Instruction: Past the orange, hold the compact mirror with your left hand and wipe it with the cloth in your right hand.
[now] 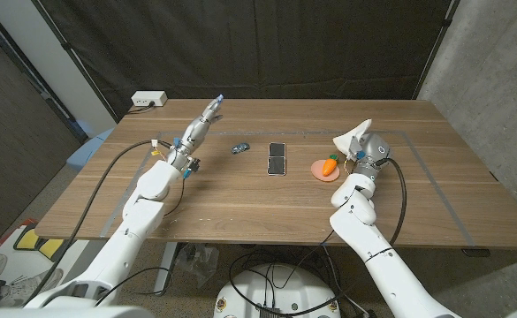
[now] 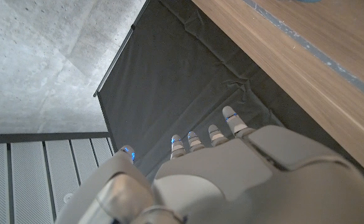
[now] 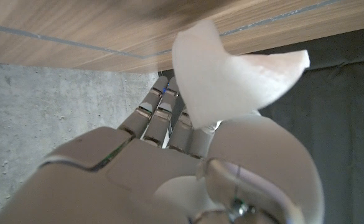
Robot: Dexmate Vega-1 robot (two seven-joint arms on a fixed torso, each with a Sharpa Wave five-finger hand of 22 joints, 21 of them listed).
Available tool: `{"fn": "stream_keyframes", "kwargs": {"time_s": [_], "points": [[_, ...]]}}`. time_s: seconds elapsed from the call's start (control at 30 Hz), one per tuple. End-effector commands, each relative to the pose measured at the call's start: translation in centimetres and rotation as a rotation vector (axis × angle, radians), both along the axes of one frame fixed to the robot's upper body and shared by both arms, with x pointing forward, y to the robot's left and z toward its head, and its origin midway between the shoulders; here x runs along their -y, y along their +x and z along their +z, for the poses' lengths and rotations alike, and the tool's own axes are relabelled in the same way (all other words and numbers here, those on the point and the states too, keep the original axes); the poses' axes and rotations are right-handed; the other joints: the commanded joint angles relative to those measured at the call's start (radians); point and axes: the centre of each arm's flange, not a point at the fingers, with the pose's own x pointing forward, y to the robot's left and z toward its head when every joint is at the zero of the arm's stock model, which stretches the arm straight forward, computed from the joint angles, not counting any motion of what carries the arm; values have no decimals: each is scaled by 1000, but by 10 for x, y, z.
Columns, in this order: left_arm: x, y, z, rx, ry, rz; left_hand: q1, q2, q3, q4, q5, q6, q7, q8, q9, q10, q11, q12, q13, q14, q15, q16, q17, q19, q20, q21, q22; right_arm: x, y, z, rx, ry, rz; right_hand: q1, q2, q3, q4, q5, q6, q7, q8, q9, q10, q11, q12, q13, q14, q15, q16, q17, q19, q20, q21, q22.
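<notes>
The compact mirror (image 1: 277, 159) lies open on the table's middle, two dark panels end to end. My left hand (image 1: 202, 121) is raised over the table's back left, fingers stretched out and apart, holding nothing; the left wrist view shows the palm side of my left hand (image 2: 231, 174) with straight fingers. My right hand (image 1: 365, 147) hovers right of the mirror and grips a white cloth (image 1: 353, 136), which sticks up from the hand. In the right wrist view the cloth (image 3: 231, 71) is pinched against the thumb. An orange carrot-shaped toy (image 1: 328, 165) lies on a pink disc (image 1: 318, 170) between mirror and right hand.
A small dark blue object (image 1: 239, 147) lies left of the mirror. A white power strip (image 1: 149, 99) sits at the table's back left corner. A dark curtain hangs behind the table. Grey tape lines (image 1: 435, 177) mark the tabletop on the right.
</notes>
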Motion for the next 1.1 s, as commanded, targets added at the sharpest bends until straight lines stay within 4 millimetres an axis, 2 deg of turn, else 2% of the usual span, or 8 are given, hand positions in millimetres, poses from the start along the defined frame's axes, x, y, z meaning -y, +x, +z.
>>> {"fn": "stream_keyframes", "kwargs": {"time_s": [0.03, 0.13, 0.23, 0.4, 0.57, 0.6, 0.7, 1.1], "points": [[-17, -5, -6, -13, -42, -23, 8, 41, 8, -2, 2, 11, -3, 8, 0, 12, -4, 7, 1, 5, -60, 7, -1, -86, 1, 6, 3, 11, -2, -9, -98, 62, -40, -32, 1, 15, 10, -6, -236, -14, -8, -2, -118, 16, -12, 4, -61, -94, -6, 5, -37, 6, 12, 5], [-22, -5, -8, -17, -43, -21, 12, 40, 9, -3, 2, 12, -3, 8, 0, 15, -4, 8, 1, 6, -60, 6, -1, -86, 2, 6, 2, 13, -2, -12, -158, 113, -28, -90, -10, 3, 25, -7, -504, 7, -8, -3, -282, 60, -11, 6, -175, -47, -8, 10, -126, 35, -7, -1], [-27, -6, -9, -15, -41, -21, 16, 38, 10, -5, 2, 12, -3, 8, 0, 15, -5, 8, 1, 4, -56, 5, -1, -88, 3, 5, 2, 13, -3, -15, -178, 135, -35, -117, -10, 2, 26, -7, -652, 34, -2, -3, -418, 76, -11, 6, -270, -5, -8, 12, -185, 47, -24, -6], [-35, -7, -11, -14, -39, -24, 22, 36, 13, -6, 1, 14, -3, 7, 0, 16, -4, 8, 1, 5, -58, 6, -1, -89, 5, 3, 2, 7, -7, -18, -177, 150, -48, -162, -24, -17, 38, -10, -751, 55, 2, -3, -518, 143, -12, 6, -344, 42, -8, 16, -249, 71, -47, -11], [-43, -10, -13, -9, -33, -27, 25, 36, 14, -7, 1, 16, -3, 7, 0, 16, -3, 7, 1, 4, -59, 5, -2, -90, 5, 2, 2, 0, -12, -20, -159, 157, -43, -220, -57, -53, 52, -8, -885, 86, -3, -2, -614, 181, -9, 6, -407, 77, -5, 16, -299, 95, -68, -15], [-44, -11, -13, -7, -33, -28, 25, 36, 14, -7, 1, 16, -4, 7, 0, 16, -3, 7, 1, 5, -59, 5, -2, -90, 5, 2, 2, -1, -13, -20, -153, 160, -40, -237, -71, -66, 56, -7, -913, 98, -1, -2, -637, 206, -9, 5, -419, 90, -4, 15, -307, 100, -72, -16], [-49, -14, -14, -3, -31, -32, 27, 35, 15, -7, 1, 16, -3, 7, 0, 15, -2, 7, 1, 5, -58, 5, -2, -89, 5, 2, 2, -5, -19, -20, -127, 169, -29, -258, -79, -79, 62, -5, -953, 114, -2, -2, -667, 222, -9, 4, -439, 102, -4, 14, -317, 108, -78, -17], [-64, -20, -27, -24, -51, -17, 34, 34, 18, -7, 0, 16, -3, 5, -1, 16, -1, 6, 1, 3, -58, 5, -2, -88, 4, 1, 1, -22, -24, -10, -77, 121, -20, -288, -86, -94, 68, 0, -965, 108, 17, -1, -710, 213, -3, 4, -520, 121, -11, 12, -405, 140, -116, -17]]}}
